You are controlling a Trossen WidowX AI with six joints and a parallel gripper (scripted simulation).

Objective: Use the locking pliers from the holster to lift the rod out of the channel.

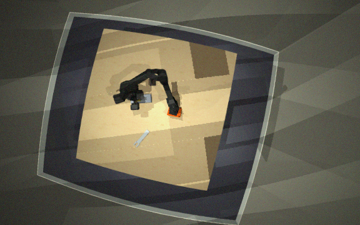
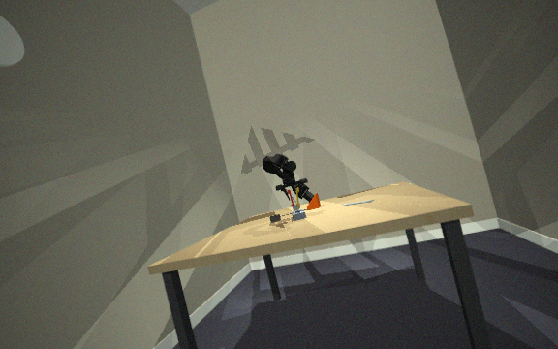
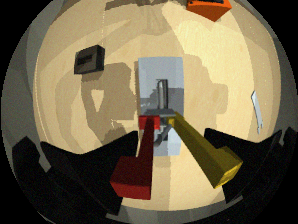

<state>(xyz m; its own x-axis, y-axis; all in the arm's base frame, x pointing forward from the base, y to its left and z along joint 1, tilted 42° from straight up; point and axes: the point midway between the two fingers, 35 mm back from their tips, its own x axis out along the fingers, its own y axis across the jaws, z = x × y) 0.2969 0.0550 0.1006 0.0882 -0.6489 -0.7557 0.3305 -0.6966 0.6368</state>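
The wide-set gripper's red and yellow fingers are over a flat pale grey block inside the surface's (image 1: 105, 147) (image 2: 386, 218) (image 3: 235, 65) edges, the pliers' probably stiff handle ends likely needing even squeezing.

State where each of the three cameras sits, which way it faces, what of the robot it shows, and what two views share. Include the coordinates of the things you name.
Top: high overhead, facing down on the wooden tabletop (image 1: 199, 125) (image 2: 240, 242) (image 3: 240, 65); shows the black jointed arm (image 1: 167, 89) (image 2: 286, 174).
Exterior: off beside the table, slightly above its top, tilted, facing the walls; shows the arm, small.
Wrist: by the tool (image 1: 126, 102) (image 2: 292, 184) (image 3: 173, 135), facing down at the flat pale grey block (image 1: 147, 98) (image 2: 298, 216) (image 3: 150, 72); shows black tool parts.
Top and wrist share the silver open-ended wrench (image 1: 141, 138) (image 2: 358, 203) (image 3: 256, 110).
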